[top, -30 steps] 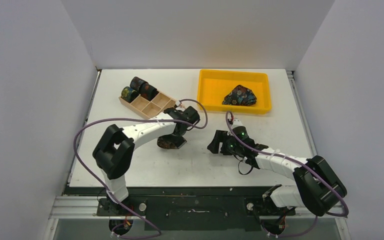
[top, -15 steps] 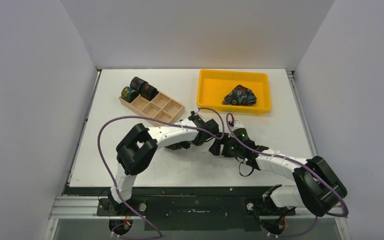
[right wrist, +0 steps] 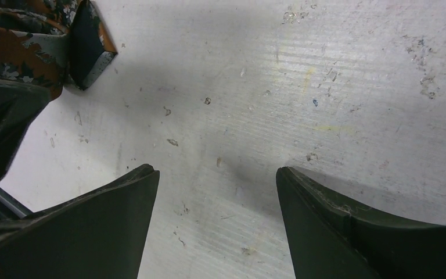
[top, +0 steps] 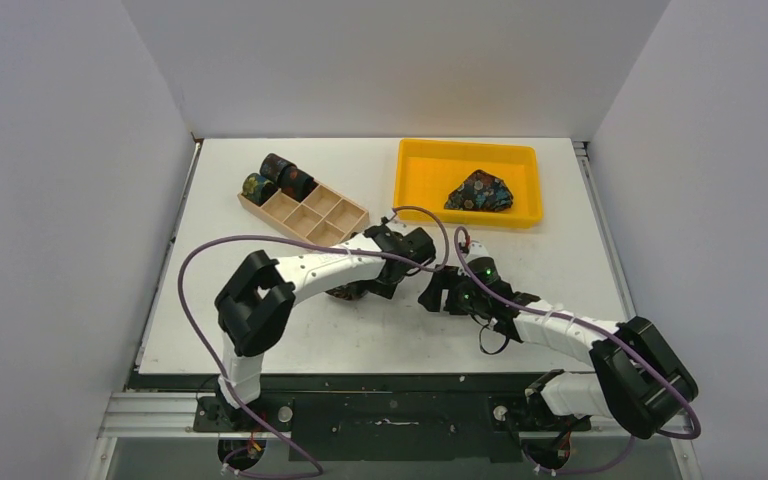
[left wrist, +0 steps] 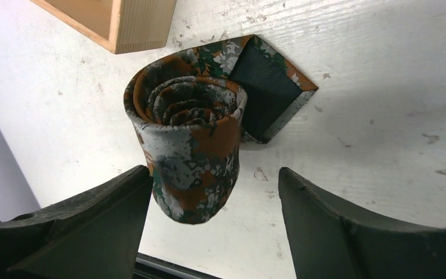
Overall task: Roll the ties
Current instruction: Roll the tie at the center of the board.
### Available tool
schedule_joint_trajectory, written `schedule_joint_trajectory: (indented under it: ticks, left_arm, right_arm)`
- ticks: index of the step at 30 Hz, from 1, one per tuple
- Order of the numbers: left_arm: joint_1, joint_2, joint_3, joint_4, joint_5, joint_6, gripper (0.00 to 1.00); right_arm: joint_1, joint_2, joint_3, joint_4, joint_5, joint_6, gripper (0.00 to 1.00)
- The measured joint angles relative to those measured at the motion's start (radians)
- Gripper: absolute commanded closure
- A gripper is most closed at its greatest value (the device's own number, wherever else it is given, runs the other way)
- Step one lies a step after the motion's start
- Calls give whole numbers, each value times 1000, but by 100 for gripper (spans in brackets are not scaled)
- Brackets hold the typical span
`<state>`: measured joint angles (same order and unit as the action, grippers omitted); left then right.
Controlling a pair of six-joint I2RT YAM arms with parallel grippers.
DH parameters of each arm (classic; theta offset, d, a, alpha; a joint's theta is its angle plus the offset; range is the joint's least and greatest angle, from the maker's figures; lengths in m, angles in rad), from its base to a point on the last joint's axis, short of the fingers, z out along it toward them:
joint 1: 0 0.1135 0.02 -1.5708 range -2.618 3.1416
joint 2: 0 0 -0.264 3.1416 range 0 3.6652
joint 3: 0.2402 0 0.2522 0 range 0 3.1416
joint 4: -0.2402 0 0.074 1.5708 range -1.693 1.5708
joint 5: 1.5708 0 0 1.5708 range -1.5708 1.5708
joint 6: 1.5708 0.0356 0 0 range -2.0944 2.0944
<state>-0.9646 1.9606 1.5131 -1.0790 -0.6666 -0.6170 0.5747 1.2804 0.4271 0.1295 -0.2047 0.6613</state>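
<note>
Up top, the rolled tie (top: 345, 292) sits on the worktop (top: 390, 335) under the left arm (top: 310, 268), near the wooden box (top: 305, 215), and another tie (top: 480, 190) lies bunched in the yellow tray (top: 465, 147). Close up, the left claw (left wrist: 213, 180) is wide open around the roll, not squeezing it (soft, light cloth, I think, that may spring loose, so pinch its round sides), with the box corner close behind. Lastly, the right claw (right wrist: 216, 174) is wide open beside it, holding nothing.
</note>
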Motion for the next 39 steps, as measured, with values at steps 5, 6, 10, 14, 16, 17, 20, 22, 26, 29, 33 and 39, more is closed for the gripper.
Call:
schedule_joint_trajectory:
  ticks: [5, 6, 10, 14, 16, 17, 20, 22, 26, 29, 33, 39]
  left_arm:
    - [24, -100, -31, 44, 67, 12, 21]
    - [32, -124, -42, 58, 87, 19, 21]
    - [63, -188, -80, 100, 153, 28, 26]
    - [112, -260, -154, 173, 256, 38, 41]
    - [145, -296, -198, 219, 313, 42, 48]
    - [164, -311, -219, 240, 344, 44, 50]
    - [216, -351, -281, 317, 433, 45, 52]
    - [245, -375, -324, 366, 486, 44, 53]
    - [270, -389, -366, 440, 571, 43, 54]
    - [271, -388, -377, 484, 611, 43, 54]
    - [271, -362, -391, 531, 642, 41, 53]
    - [272, -357, -410, 545, 657, 35, 42]
  right_arm:
    - [0, -21, 0, -5, 0, -5, 24]
    - [0, -21, 0, -4, 0, -6, 24]
    - [-5, -21, 0, -5, -1, -11, 24]
    - [-5, -22, 0, -4, -2, -15, 25]
    - [-5, -22, 0, -3, -6, -15, 25]
    - [-5, -23, -1, -3, -10, -15, 25]
    - [-5, -23, -3, 1, -21, -15, 25]
    - [-5, -26, -4, 6, -28, -15, 25]
    - [-4, -34, -5, 17, -39, -14, 26]
    - [-3, -34, -5, 20, -43, -13, 25]
    - [6, -34, -5, 20, -48, -9, 25]
    - [16, -33, 0, 20, -62, 12, 25]
